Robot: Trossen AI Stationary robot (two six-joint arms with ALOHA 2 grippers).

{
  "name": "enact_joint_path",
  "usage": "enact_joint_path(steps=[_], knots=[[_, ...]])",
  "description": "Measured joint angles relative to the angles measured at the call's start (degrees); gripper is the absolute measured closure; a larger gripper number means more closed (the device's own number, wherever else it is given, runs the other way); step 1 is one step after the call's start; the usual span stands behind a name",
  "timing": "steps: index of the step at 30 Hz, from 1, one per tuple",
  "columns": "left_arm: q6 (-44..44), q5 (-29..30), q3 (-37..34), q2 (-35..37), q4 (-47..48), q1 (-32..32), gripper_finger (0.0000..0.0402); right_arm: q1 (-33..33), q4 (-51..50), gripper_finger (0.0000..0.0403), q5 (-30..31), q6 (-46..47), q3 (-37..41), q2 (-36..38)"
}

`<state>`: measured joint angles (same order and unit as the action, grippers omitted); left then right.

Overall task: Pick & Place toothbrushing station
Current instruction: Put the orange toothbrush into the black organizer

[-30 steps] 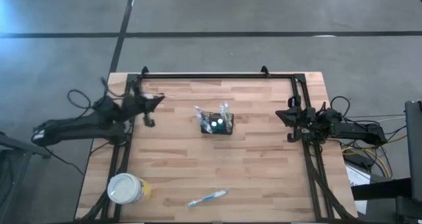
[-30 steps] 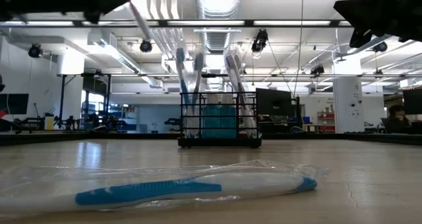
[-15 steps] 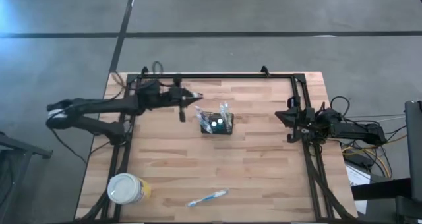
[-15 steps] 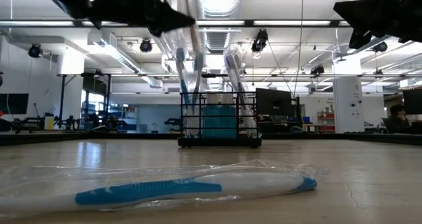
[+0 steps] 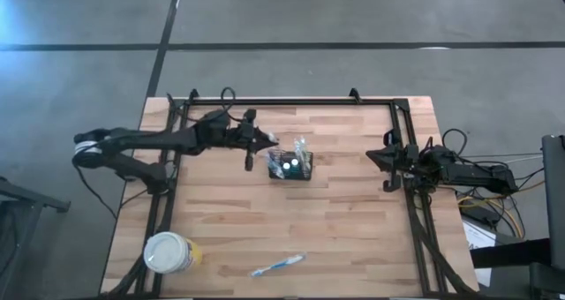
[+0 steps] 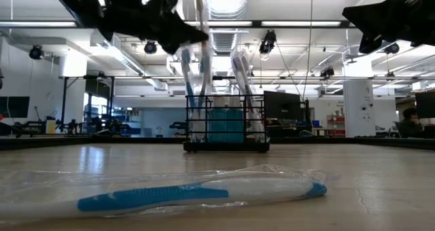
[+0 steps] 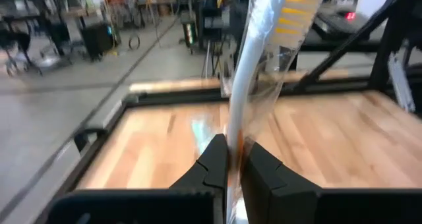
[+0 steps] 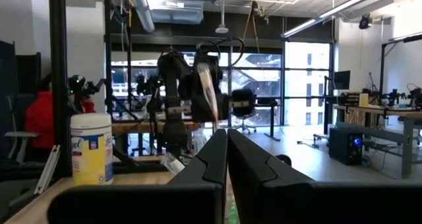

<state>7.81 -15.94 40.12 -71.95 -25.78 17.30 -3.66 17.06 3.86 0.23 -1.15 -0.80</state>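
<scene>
The toothbrushing station (image 5: 290, 166), a small black wire-mesh basket, is placed on the wooden table (image 5: 353, 221), a little toward the far side from the middle. In the low view it (image 6: 226, 124) is seen standing upright, with several wrapped toothbrushes upright inside and a teal item between them.

The left gripper (image 5: 267, 142) is held above the table, just beside the basket on its left side as seen from above. Its fingers (image 7: 212, 163) are closed on a wrapped toothbrush (image 7: 254, 72), which stands up between them in a clear plastic sleeve. In the low view this gripper (image 6: 194, 35) is seen above the basket's left part, higher than the brush heads.

The right gripper (image 5: 385, 158) is kept at the right edge of the table, well apart from the basket. Its 2 fingers (image 8: 208, 159) are pressed together and nothing is seen between them.

Another wrapped toothbrush (image 5: 277, 265), blue and white, is laid flat near the front edge of the table, and in the low view it (image 6: 197, 191) lies across the foreground. A round tub with a white lid (image 5: 167, 252) is placed at the front left corner. A black frame (image 5: 291, 101) runs along the far edge and both sides of the table.
</scene>
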Motion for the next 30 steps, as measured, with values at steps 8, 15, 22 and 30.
enact_joint_path(steps=[8,15,22,30], knots=[[0.48,0.17,-0.24,-4.17,0.3,0.0,0.0381,0.0,0.04,0.0394,0.02,0.22,-0.02,0.0],[2.2,0.37,-0.28,-2.92,-0.82,0.0,0.0381,0.0,0.09,0.0394,0.02,0.22,-0.02,0.0],[2.75,-0.1,0.37,4.12,0.17,0.01,0.0381,0.0,0.24,0.0394,0.07,0.22,-0.02,-0.02],[2.62,5.22,-1.93,16.52,12.23,0.11,0.0381,0.0,0.22,0.0394,0.07,0.68,-0.02,0.0]])
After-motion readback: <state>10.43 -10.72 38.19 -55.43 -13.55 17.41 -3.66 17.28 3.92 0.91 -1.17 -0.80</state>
